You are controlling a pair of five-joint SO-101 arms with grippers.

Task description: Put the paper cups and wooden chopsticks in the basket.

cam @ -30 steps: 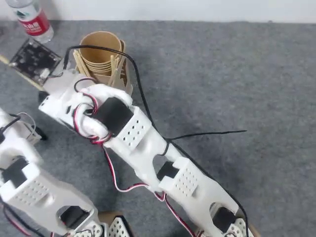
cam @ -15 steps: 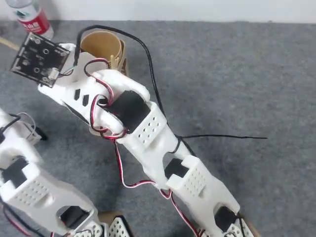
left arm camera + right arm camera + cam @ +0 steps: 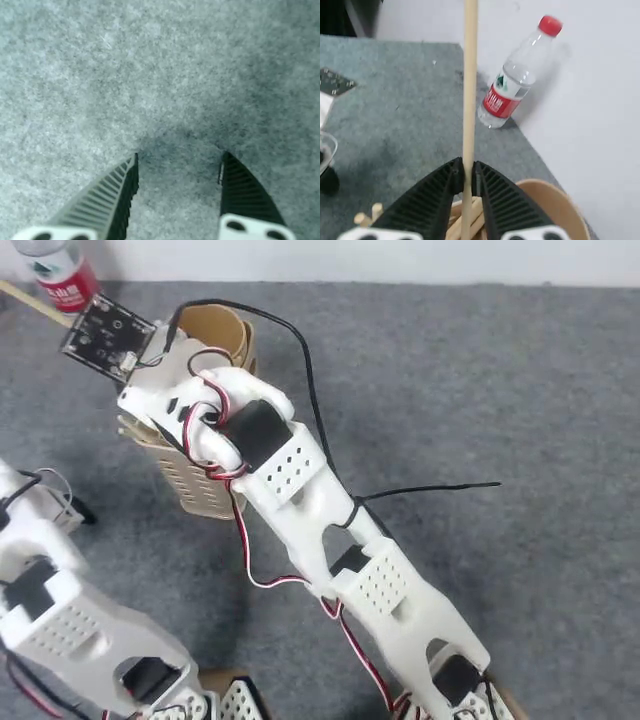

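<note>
Right gripper [image 3: 466, 172] pinches 1 chopstick [image 3: 469, 75] above basket [image 3: 200, 490]: light, stiff, long overhang, likely pivots; grab nearer mid-length. Left gripper [image 3: 177, 160] wide, empty, above desk [image 3: 150, 60].

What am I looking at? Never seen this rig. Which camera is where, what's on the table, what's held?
Two small white robot arms sit side by side. The high view looks down on both; each wrist view rides on one arm. On the grey mat stand a tan basket with paper cups and a water bottle. The right gripper is shut on a wooden chopstick, above the cups. The left gripper is open over bare mat, holding nothing.
</note>
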